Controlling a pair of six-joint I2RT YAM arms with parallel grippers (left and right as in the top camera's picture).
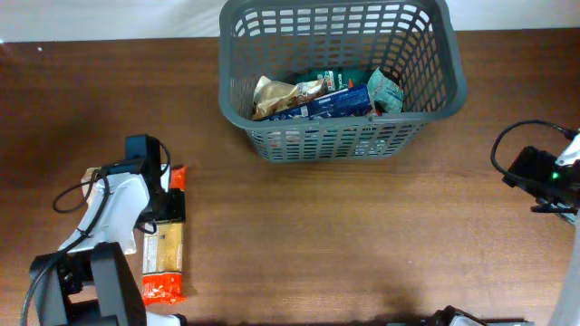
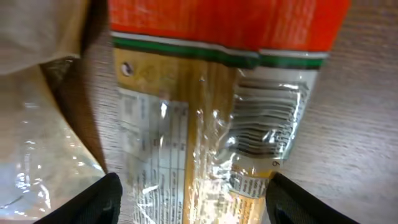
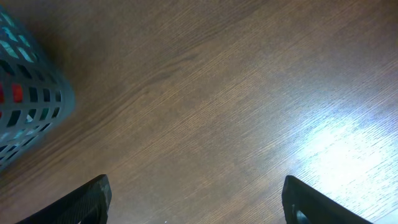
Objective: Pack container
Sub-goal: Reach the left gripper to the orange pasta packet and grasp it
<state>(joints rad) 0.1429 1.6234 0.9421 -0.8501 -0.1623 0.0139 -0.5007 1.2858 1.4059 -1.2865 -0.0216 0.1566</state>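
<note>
Near the desk's left edge, my left gripper (image 2: 193, 194) hung released astride the packet (image 2: 205, 93); I judged centring it before clenching wise.

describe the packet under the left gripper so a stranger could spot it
From the dark grey basket at the far side, look to the near left corner. The long packet, under the left gripper, has orange ends and a clear middle, unlike the pale bag beside it.

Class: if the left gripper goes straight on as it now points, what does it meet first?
The orange-ended clear packet, lying on the table, apparently close below the open left gripper.
</note>
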